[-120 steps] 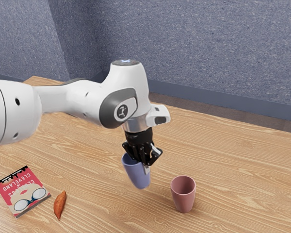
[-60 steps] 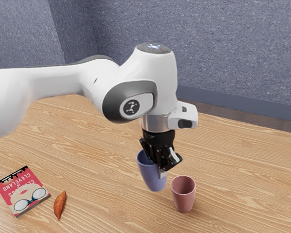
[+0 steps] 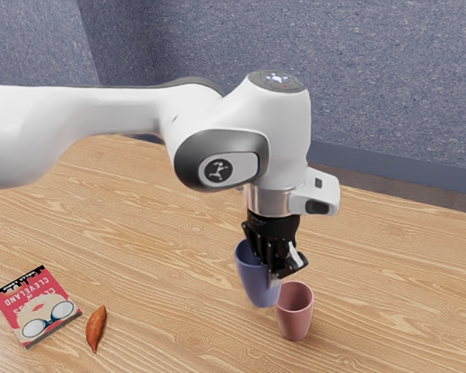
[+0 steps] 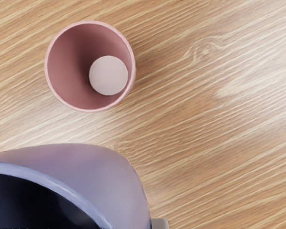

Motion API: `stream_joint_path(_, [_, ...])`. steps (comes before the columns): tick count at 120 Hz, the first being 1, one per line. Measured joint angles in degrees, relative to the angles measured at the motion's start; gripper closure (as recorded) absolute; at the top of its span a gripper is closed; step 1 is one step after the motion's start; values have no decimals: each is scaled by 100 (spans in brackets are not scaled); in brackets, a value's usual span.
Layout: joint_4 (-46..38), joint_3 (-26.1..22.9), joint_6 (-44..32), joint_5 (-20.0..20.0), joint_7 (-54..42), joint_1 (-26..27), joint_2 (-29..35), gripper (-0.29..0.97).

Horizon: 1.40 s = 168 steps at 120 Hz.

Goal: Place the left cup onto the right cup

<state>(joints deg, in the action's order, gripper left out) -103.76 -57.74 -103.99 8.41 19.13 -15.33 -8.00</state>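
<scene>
Tabletop (image 3: 140, 225) of pale wood meets blue-grey walls (image 3: 388, 70), claw (image 3: 278, 268) clamped on purple cup (image 3: 252, 284) beside pink cup (image 3: 295, 315).

Side-on exterior, downward wrist view; shared pink cup (image 3: 294, 309)

1. Cups: two, one lavender-blue cup (image 3: 250, 281) and one pink cup (image 3: 295, 312).
2. Booklets: one red booklet (image 3: 33, 307).
3. Small orange-brown pointed things: one orange-brown pointed thing (image 3: 96, 328).
4. Desks: one wooden desk (image 3: 388, 256).
5. Robot arms: one white arm (image 3: 101, 132) with one black claw (image 3: 276, 264).
</scene>
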Motion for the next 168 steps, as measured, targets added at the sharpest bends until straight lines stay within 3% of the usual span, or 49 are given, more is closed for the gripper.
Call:
stream_joint_path(39, [691, 482, 346, 623, 499, 950, -607, 78])
stream_joint_path(86, [1738, 888, 752, 1474, 857, 1625, -1694, 78])
stream_joint_path(168, [2261, 1264, 805, 1867, 1086, 2039, -2607, 78])
